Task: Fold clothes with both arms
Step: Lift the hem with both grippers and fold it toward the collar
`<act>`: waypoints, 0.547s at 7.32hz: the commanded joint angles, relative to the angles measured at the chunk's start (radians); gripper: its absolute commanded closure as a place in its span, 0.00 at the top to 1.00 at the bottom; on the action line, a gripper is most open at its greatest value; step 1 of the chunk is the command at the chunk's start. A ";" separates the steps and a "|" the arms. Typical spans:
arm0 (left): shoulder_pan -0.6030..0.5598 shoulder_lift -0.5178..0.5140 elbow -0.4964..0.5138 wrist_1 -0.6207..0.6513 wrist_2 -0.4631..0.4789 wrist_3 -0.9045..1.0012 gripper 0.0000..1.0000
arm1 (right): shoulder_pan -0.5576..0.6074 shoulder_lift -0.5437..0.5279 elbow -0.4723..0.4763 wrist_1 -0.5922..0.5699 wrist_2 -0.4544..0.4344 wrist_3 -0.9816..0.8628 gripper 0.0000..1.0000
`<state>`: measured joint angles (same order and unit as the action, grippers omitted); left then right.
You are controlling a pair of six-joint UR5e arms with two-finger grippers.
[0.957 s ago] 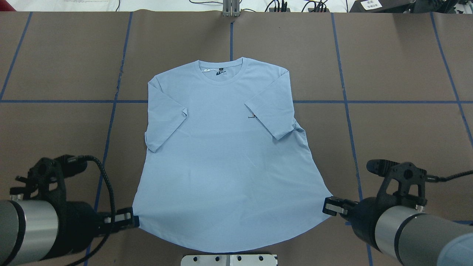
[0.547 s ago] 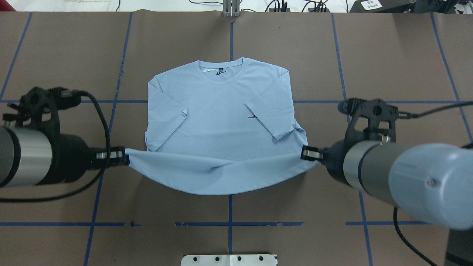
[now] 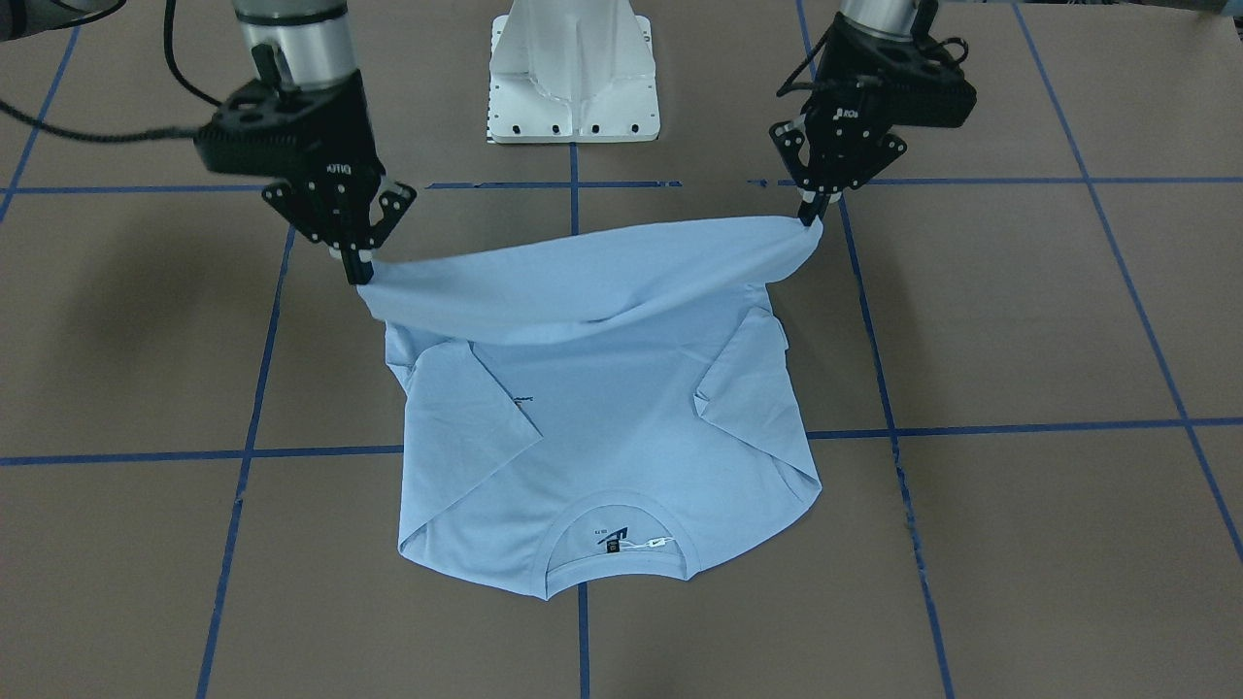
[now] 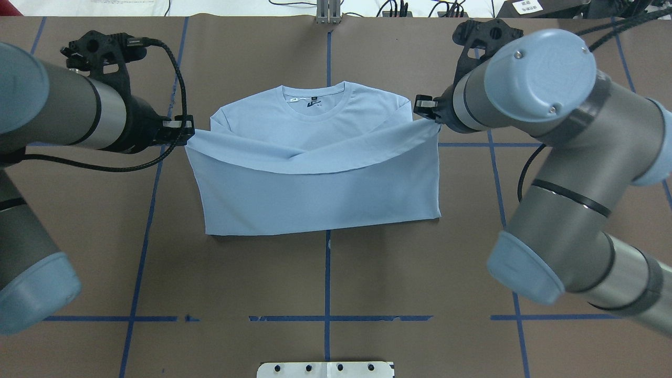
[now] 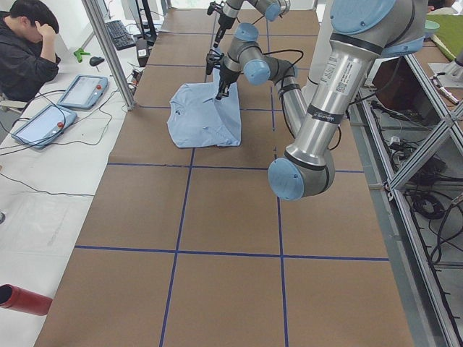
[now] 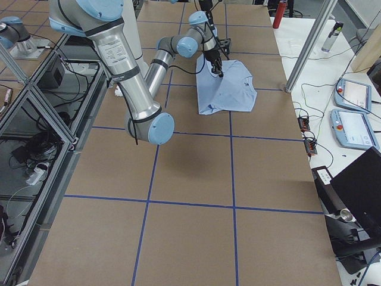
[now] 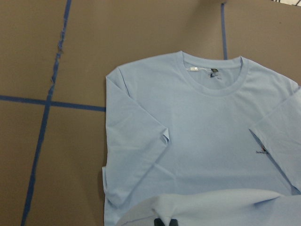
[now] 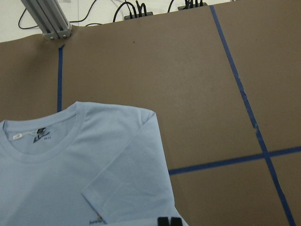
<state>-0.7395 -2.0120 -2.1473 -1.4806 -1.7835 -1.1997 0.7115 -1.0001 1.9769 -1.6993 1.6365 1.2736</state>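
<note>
The light blue T-shirt (image 4: 315, 194) lies chest-up on the brown table with both sleeves folded inward, its collar and dark neck label (image 4: 314, 104) at the far side. My left gripper (image 4: 184, 134) is shut on the left hem corner. My right gripper (image 4: 428, 113) is shut on the right hem corner. Both hold the hem stretched and raised over the chest, just short of the collar, so the lower half is doubled over. In the front-facing view the left gripper (image 3: 811, 216) and right gripper (image 3: 361, 275) pinch the lifted hem. The palm print (image 7: 259, 149) shows beneath it.
The white pedestal base (image 3: 573, 68) stands at the robot's side. An aluminium post (image 4: 328, 10) and cables sit at the far edge. Blue tape lines (image 4: 325, 318) cross the table. An operator (image 5: 29, 50) sits by tablets (image 5: 79, 90); a red bottle (image 5: 25, 300) lies nearby.
Both grippers, still shut on the hem corners, have moved away from the robot toward the collar. The shirt's lower half now lies folded over the chest.
</note>
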 commanded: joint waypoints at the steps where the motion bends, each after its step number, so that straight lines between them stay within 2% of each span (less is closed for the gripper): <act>1: -0.040 -0.048 0.207 -0.100 0.018 0.025 0.00 | 0.058 0.119 -0.317 0.167 0.012 -0.020 0.00; 2: -0.043 -0.063 0.337 -0.213 0.060 0.025 0.00 | 0.060 0.170 -0.442 0.229 0.009 -0.020 0.00; 4: -0.043 -0.109 0.575 -0.404 0.081 0.025 0.00 | 0.059 0.187 -0.599 0.350 0.002 -0.023 0.00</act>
<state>-0.7817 -2.0914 -1.7243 -1.7639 -1.7219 -1.1754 0.7698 -0.8337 1.4847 -1.4216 1.6431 1.2517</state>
